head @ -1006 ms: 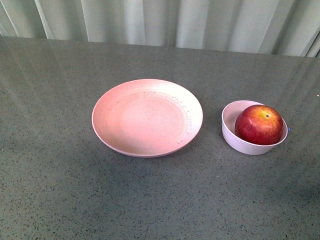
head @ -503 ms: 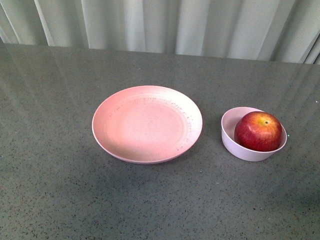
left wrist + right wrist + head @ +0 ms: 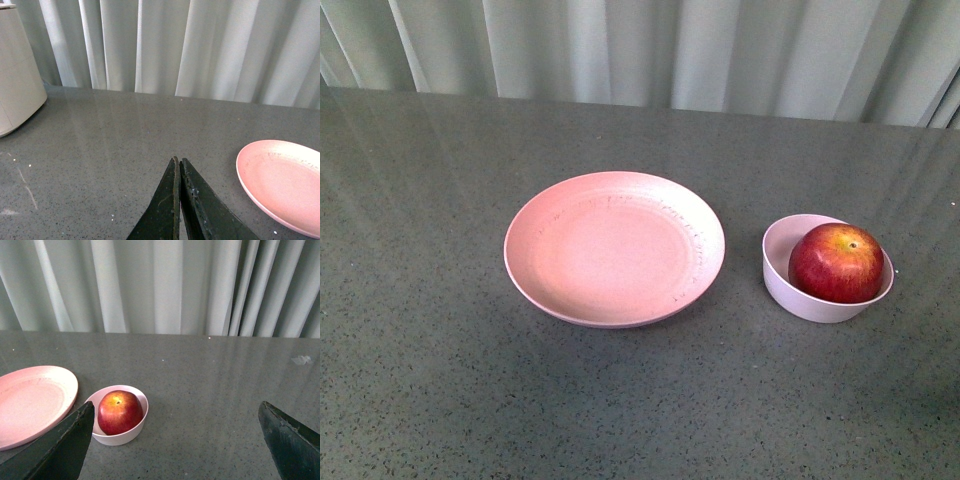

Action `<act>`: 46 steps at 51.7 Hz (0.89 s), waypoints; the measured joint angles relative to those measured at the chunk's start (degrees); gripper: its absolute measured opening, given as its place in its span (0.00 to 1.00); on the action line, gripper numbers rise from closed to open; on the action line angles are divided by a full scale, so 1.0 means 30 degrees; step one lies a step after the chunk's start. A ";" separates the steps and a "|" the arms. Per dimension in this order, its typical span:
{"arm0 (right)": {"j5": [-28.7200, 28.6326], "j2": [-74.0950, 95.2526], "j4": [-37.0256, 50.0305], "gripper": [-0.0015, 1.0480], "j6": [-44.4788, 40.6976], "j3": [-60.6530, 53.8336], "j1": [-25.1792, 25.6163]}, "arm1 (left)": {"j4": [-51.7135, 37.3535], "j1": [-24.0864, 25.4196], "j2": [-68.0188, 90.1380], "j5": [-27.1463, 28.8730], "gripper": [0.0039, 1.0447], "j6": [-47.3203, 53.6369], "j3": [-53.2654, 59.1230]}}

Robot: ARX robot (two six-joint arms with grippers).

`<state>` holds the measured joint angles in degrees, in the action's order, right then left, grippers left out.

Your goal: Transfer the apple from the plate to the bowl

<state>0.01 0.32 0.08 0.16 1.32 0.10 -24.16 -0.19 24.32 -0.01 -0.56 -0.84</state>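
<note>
The dark-red apple (image 3: 836,262) with a yellow-orange patch sits inside the small pale bowl (image 3: 788,285) at the right of the grey table. The wide pink plate (image 3: 614,246) lies empty to the bowl's left. Neither gripper shows in the front view. In the right wrist view, my right gripper (image 3: 176,412) is open and empty, well back from the bowl (image 3: 128,432) and the apple (image 3: 119,411); the plate (image 3: 35,402) is beside them. In the left wrist view, my left gripper (image 3: 178,161) is shut and empty above the table, with the plate (image 3: 282,182) off to one side.
Pale curtains (image 3: 640,50) hang behind the table's far edge. A cream rounded object (image 3: 17,90) stands at the table's edge in the left wrist view. A small white scrap (image 3: 301,359) lies on the table in the right wrist view.
Between one second ago and half a second ago, the front view shifted so plate, bowl and apple sit lower in the picture. Since then nothing has visibly moved.
</note>
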 joint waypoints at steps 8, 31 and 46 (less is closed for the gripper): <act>0.0000 0.0000 0.0000 0.91 -0.0007 0.0000 0.0000 | 0.1581 0.0000 -0.1647 0.0000 0.01 0.0000 0.0000; 0.0000 0.0000 0.0000 0.91 0.0000 0.0000 0.0000 | 0.3949 0.0000 -0.4022 0.0007 0.01 0.0000 0.0000; 0.0000 0.0000 0.0000 0.91 0.0000 0.0000 0.0000 | 0.7621 0.0000 -0.7053 0.0000 0.01 0.0007 0.0000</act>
<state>0.01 0.32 0.08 0.16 1.32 0.10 -1.30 -0.19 3.16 -0.01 -0.54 -0.84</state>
